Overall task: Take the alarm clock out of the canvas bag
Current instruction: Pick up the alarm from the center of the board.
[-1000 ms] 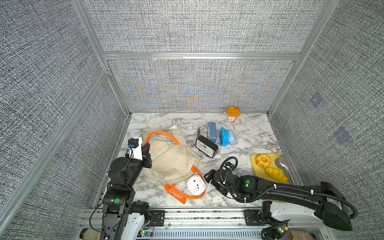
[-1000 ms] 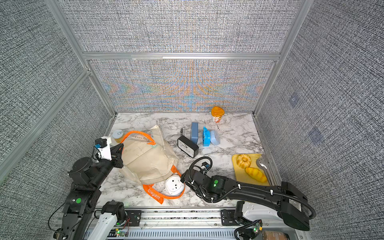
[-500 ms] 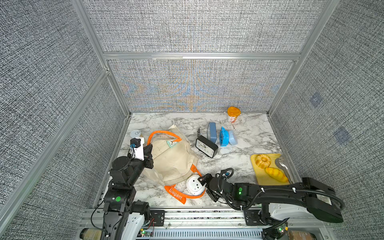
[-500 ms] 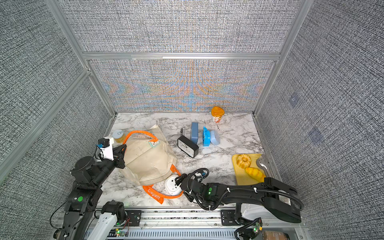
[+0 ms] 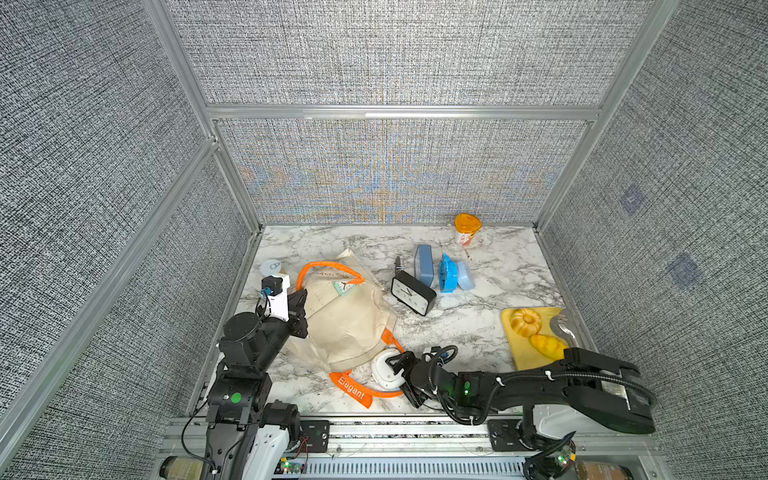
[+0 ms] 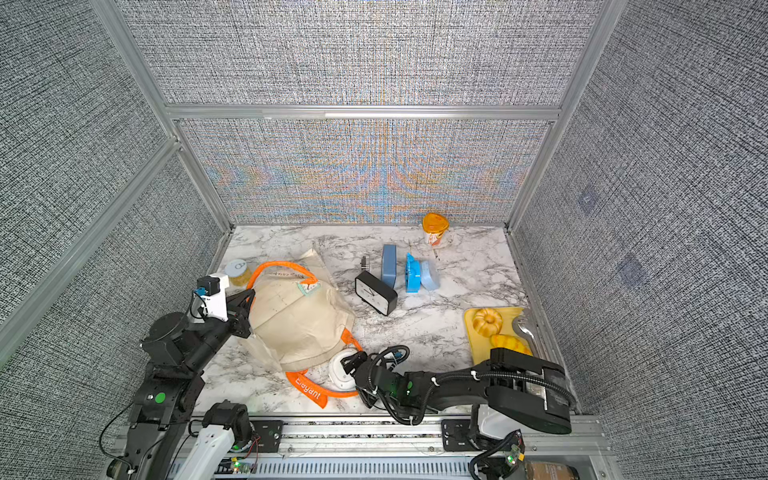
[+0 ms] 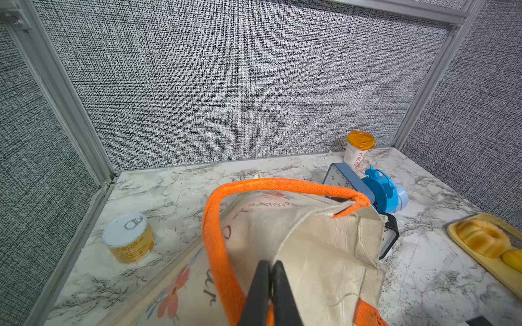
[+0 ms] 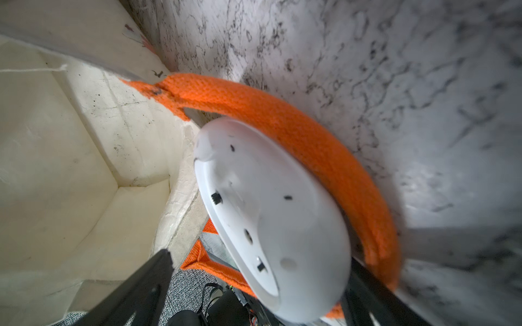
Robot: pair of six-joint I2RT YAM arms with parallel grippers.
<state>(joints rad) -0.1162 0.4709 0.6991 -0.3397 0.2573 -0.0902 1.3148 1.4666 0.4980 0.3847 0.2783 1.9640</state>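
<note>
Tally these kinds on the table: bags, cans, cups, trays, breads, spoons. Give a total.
Bag: 1
Can: 1
Cup: 1
Tray: 1
Breads: 2
Spoon: 1
Total: 7

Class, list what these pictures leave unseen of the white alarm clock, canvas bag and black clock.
white alarm clock dial: right wrist view shows only its back; too small in top views.
canvas bag interior: top views, covered by its own cloth.
black clock: left wrist view, mostly behind the bag.
</note>
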